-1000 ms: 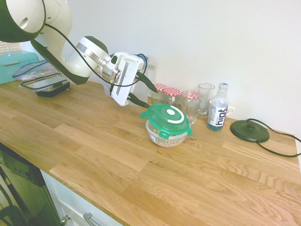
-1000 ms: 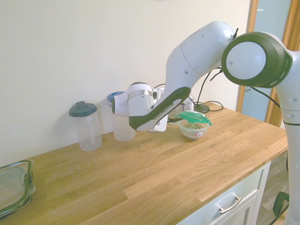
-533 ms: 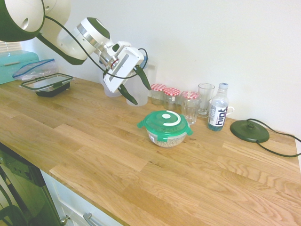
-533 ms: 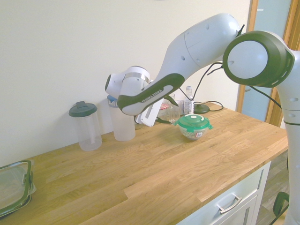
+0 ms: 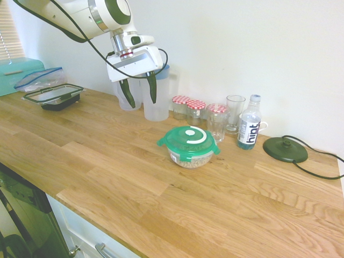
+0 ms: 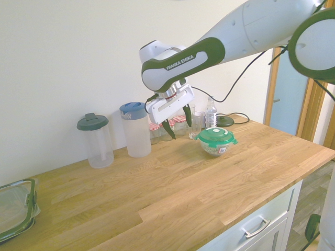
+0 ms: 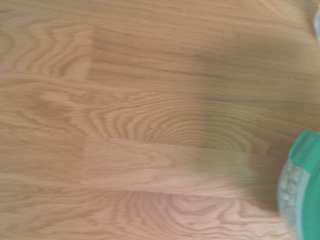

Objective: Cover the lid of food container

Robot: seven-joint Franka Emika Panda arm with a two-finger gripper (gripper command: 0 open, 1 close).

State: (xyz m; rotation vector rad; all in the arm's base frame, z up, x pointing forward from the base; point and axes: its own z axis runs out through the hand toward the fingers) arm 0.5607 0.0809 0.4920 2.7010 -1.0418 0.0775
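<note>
The green lid [image 5: 188, 139] with its white arc lies flat on the food container [image 5: 189, 157], a small clear bowl with cereal inside, in the middle of the wooden counter. The same lid [image 6: 215, 136] and container [image 6: 215, 148] show in the second exterior view. My gripper [image 5: 140, 91] hangs open and empty well above the counter, up and to the left of the container, fingers pointing down. From the other side the gripper [image 6: 177, 119] is also open. An edge of the lid [image 7: 306, 187] shows in the blurred wrist view.
Behind the gripper stand two clear jugs [image 6: 136, 130], one with a blue lid. Red-checked jars [image 5: 189, 107], glasses [image 5: 234, 112], a water bottle [image 5: 249, 129] and a dark round base [image 5: 285, 149] line the wall. A black rectangular container [image 5: 54, 97] sits far left.
The gripper let go of the lid, which now lies level on the container instead of tilted. The arm rose and swung away to the left, jaws spread wide.
</note>
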